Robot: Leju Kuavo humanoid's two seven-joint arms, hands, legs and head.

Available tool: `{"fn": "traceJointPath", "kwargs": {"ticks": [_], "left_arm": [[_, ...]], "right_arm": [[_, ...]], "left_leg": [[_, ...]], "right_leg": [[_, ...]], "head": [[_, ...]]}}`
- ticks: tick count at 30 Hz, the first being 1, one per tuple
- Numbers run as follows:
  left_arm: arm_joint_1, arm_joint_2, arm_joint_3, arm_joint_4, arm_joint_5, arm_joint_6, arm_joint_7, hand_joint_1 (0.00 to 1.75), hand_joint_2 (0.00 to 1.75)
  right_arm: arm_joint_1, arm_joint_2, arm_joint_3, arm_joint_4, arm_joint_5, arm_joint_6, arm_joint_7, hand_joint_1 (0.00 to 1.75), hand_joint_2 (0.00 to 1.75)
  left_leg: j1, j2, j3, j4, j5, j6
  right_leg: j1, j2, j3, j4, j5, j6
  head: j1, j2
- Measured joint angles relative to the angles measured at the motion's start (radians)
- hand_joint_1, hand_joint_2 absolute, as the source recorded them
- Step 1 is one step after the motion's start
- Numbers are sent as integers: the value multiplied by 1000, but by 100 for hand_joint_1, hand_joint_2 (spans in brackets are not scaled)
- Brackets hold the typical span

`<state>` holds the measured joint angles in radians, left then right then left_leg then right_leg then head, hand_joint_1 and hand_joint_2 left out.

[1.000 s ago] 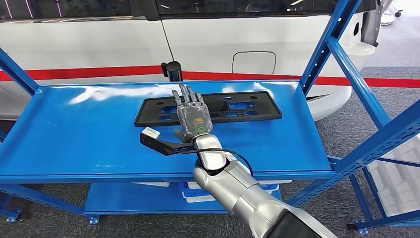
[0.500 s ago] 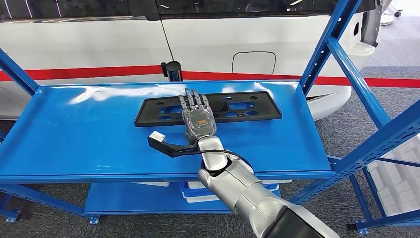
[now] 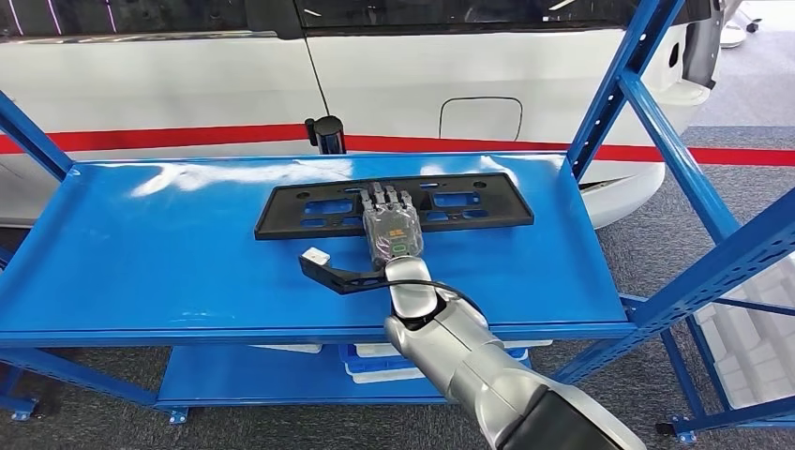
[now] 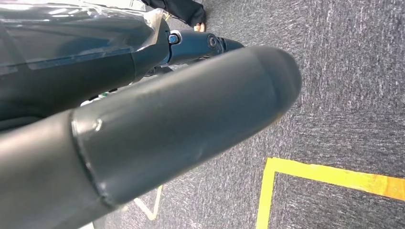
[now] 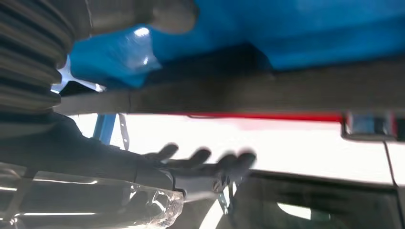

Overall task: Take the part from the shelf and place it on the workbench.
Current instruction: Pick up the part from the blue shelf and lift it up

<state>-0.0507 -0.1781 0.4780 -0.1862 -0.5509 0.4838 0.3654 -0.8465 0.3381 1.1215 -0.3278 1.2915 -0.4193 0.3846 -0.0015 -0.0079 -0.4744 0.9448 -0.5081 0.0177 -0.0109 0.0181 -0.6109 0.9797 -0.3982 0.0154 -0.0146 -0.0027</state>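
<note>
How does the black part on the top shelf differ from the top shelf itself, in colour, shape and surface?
The black part is matte black; the top shelf is glossy blue and reflects light. The part is a long narrow plate with several cut-out openings; the shelf is a much larger plain sheet without holes. Both are flat and lie level. The right hand reaches over the part's middle.

a blue metal shelf [image 3: 141,253] with a glossy top deck carries a long black plastic part [image 3: 469,202], which lies flat toward the back of the deck, its length running side to side. the part has several rectangular cut-outs through which the blue surface shows. a lower blue deck [image 3: 234,380] sits under the top one and holds white and blue items [image 3: 370,366], too hidden to identify. the shelf stands on grey carpet [image 3: 647,253].
</note>
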Motion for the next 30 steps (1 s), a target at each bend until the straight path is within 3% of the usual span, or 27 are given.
{"fn": "traceJointPath", "kwargs": {"ticks": [12,19,24,26,30], "left_arm": [[0,2,3,0,-13,8,-48,0,0],[1,8,4,-1,-11,64,-195,0,0],[2,11,8,-1,-7,81,-239,0,0],[2,14,15,-1,3,96,-308,0,0],[0,23,38,-1,24,155,-544,0,0]], "right_arm": [[-3,-6,-58,30,16,21,7,174,175],[0,-15,-98,31,0,-23,-3,175,175],[1,-20,-126,31,-9,-52,-15,175,175],[3,-21,-148,24,-11,-100,-33,175,175],[10,-24,-236,-67,3,-161,-116,175,175]], "left_leg": [[0,0,0,0,0,0],[0,0,1,0,0,0],[0,0,1,0,0,0],[0,0,1,0,0,0],[0,1,1,0,0,0]], "right_leg": [[0,0,0,0,0,0],[0,0,1,0,0,0],[0,0,1,0,0,0],[0,0,1,0,0,0],[0,1,1,0,0,0]], "head": [[0,0],[0,0],[0,0],[0,0],[0,0]]}}
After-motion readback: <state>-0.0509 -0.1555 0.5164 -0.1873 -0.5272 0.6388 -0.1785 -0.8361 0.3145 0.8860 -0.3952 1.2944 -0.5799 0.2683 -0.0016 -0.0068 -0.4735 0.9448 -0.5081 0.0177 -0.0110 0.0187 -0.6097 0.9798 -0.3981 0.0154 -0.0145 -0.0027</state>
